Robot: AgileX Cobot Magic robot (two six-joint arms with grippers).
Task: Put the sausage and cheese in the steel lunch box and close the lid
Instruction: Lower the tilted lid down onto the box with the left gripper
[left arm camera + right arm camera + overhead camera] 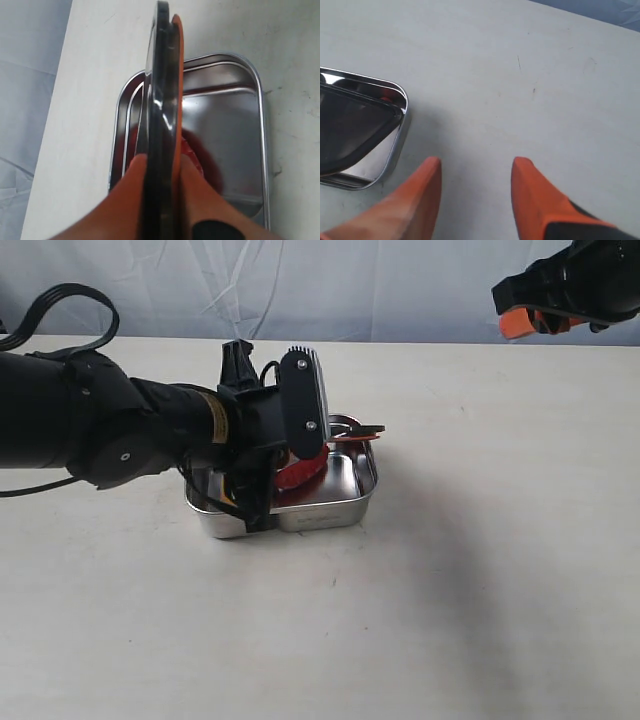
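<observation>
1. Desk (480,590): pale, flat top that carries the steel lunch box.
2. Left arm (90,425): black, reaching in over the box from its left side.
3. Steel lunch box (330,510): shiny rectangular tray, standing open on the desk. Two rounded corners show in the right wrist view (370,165).
4. Lid (162,100): dark, with an orange seal. It is held tilted on edge above the box interior, not seated on the rim.
5. Left pincer (162,162): above the box, pinching the lid from both faces.
6. Right pincer (535,320): raised well apart from the box, on its far right side, with its tips spread and nothing between them (475,167).
7. Sausage (192,152), probable: a red glossy patch inside the box, largely hidden beneath the lid.
</observation>
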